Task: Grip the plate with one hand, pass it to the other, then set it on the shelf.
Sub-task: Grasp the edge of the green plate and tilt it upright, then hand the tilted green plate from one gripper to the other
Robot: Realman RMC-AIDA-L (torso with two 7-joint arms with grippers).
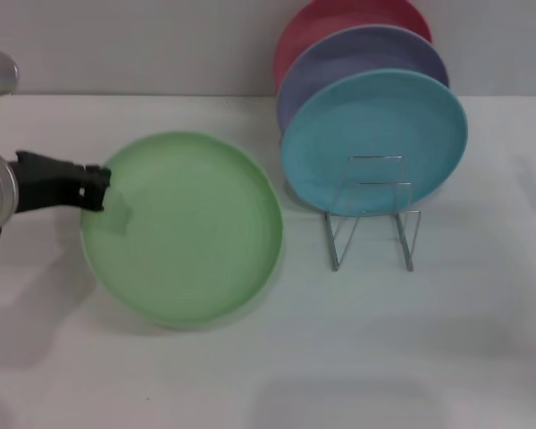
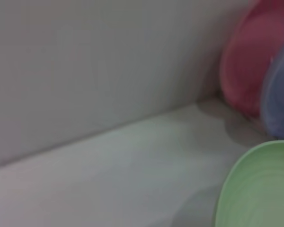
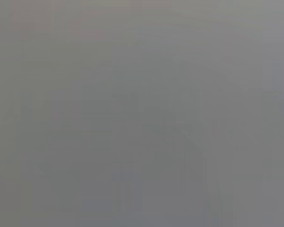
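- The plate [image 1: 183, 228] is seen against the white bench [image 1: 268, 375], nearest the robot and left of centre. It looks like light, stiff plastic with a thin raised rim; the matte face should not be very slick, but a wide disc held by one edge will tend to droop and swing.
- The rim is the only place to take hold, and the 9 o'clock edge is the one the gripper is at now.
- The left gripper [image 1: 98, 188] comes in low and at a slant from the 9 o'clock side, its black fingers at the plate's rim there. Whether they are apart or clamped on the rim I cannot tell.
- The left wrist view shows an arc of the green rim, with bare bench and parts of the red and lavender plates beyond it.
- At about 2 o'clock from the plate stands the shelf [image 1: 372, 214], its front loops free.
- Behind them lean a turquoise plate [image 1: 375, 134], a lavender plate [image 1: 357, 54] and, farthest, a red plate [image 1: 322, 27].
- The right gripper appears nowhere.
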